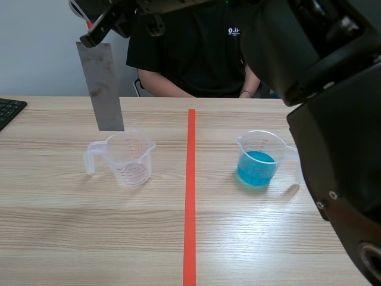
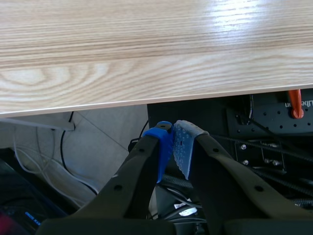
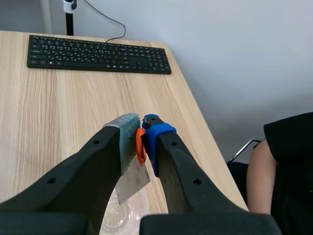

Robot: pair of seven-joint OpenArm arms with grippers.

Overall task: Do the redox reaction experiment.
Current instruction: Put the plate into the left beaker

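A grey metal strip (image 1: 106, 89) hangs upright from my right gripper (image 1: 95, 39), which is shut on its top end, high above the table's left half. The strip's lower end hovers just over the rim of an empty clear measuring beaker (image 1: 128, 158). In the right wrist view the strip (image 3: 132, 183) is pinched between the pads of the right gripper (image 3: 139, 142), with the beaker (image 3: 122, 215) below it. A second beaker holding blue liquid (image 1: 259, 159) stands right of the red tape line. My left gripper (image 2: 173, 142) is shut on nothing, beyond the table's edge (image 2: 146, 100).
A black keyboard (image 1: 9, 111) lies at the far left edge, also visible ahead of the right gripper as the keyboard (image 3: 98, 54). A person in a black shirt (image 1: 196, 53) sits across the table. The right arm's bulk (image 1: 339, 149) fills the right side.
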